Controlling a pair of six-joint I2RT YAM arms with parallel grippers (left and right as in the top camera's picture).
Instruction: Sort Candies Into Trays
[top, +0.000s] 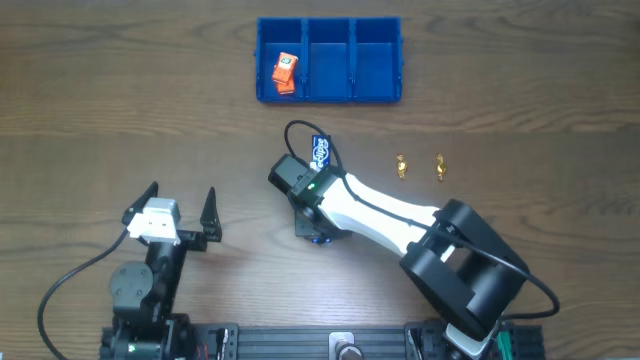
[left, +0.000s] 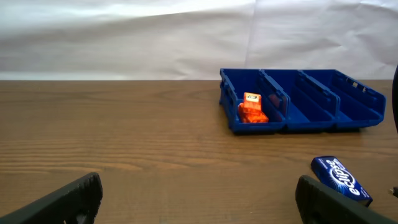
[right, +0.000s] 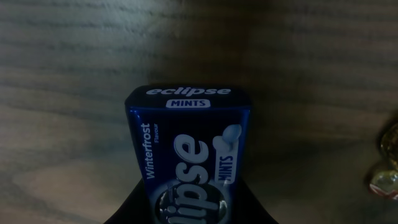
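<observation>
A blue tin (right: 189, 155) is seemingly clamped in the right gripper (top: 319, 160), low over the table. The left gripper (top: 182, 208) is held wide open, empty. Orange candies (top: 285, 70) are seen in the tray's left compartment.

Table (top: 100, 100): brown wood-grain top, with the grain running side to side across the top view.
Backdrop (left: 124, 37): white sheet standing behind the table's far edge in the left wrist view, with one vertical seam right of centre.
</observation>
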